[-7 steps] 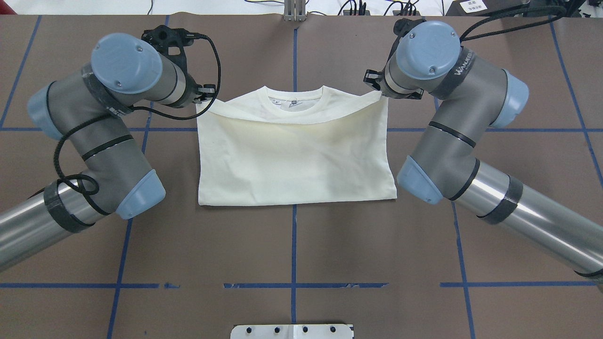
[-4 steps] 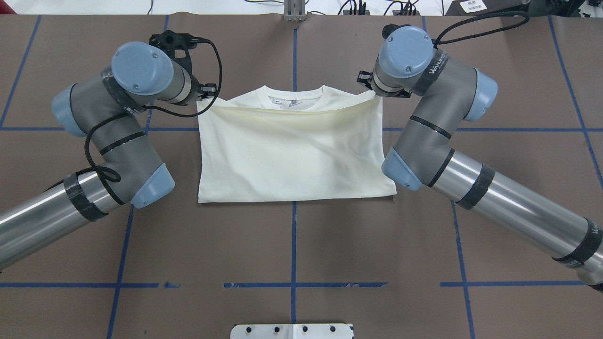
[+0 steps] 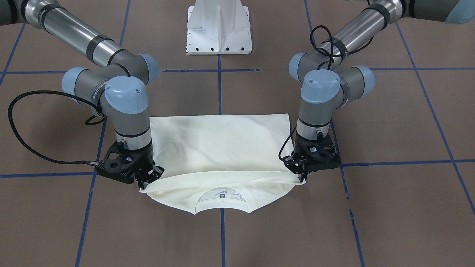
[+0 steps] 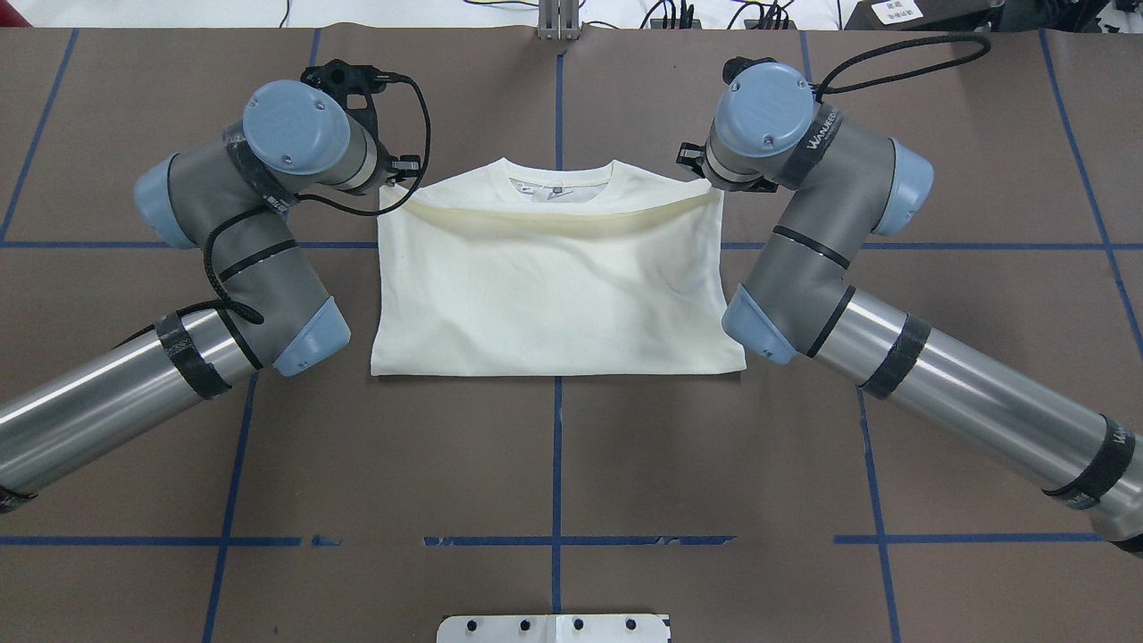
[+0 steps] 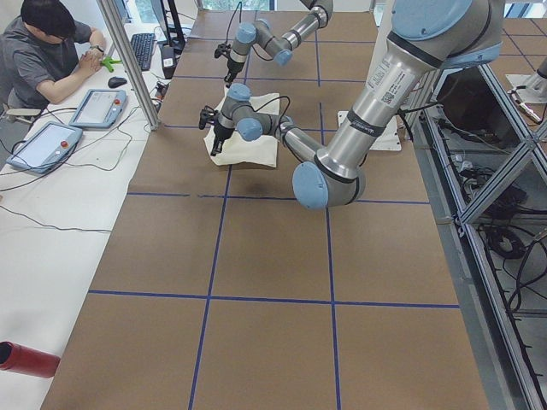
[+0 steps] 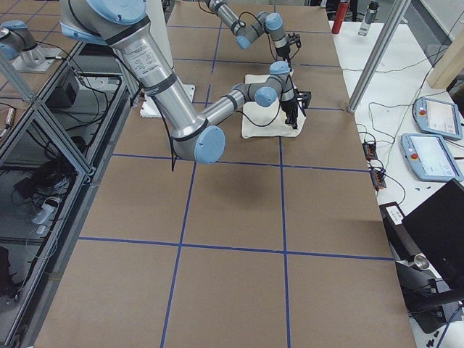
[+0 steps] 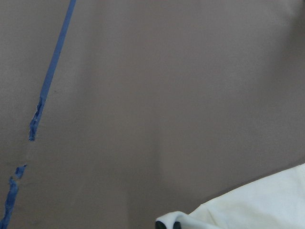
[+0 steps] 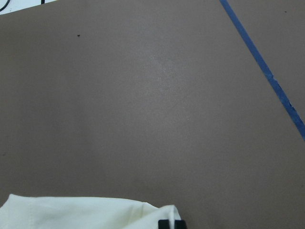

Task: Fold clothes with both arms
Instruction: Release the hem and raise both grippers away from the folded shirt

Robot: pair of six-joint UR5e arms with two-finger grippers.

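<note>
The cream T-shirt (image 4: 554, 286) lies folded on the brown table, plain side up, its collar (image 4: 558, 183) at the far edge. Its near layer is drawn up over the body, ending in a sagging edge just short of the collar. My left gripper (image 4: 390, 183) is shut on that layer's left corner, my right gripper (image 4: 705, 181) on its right corner. In the front-facing view the left gripper (image 3: 301, 178) and right gripper (image 3: 146, 183) hold the corners slightly off the shirt (image 3: 219, 144). Each wrist view shows the fingertips on cloth (image 7: 248, 205) (image 8: 86, 212) at the bottom edge.
The white pedestal base (image 3: 219, 29) stands at the robot's side of the table, well behind the shirt. Blue tape lines (image 4: 555, 446) grid the brown surface. A person (image 5: 51, 51) sits at a side desk with control tablets (image 5: 98, 107) beyond the table's far edge.
Both arms have moved down toward the shirt and lowered the held layer near the collar. The fold edge now covers more of the shoulders and hangs straighter.
</note>
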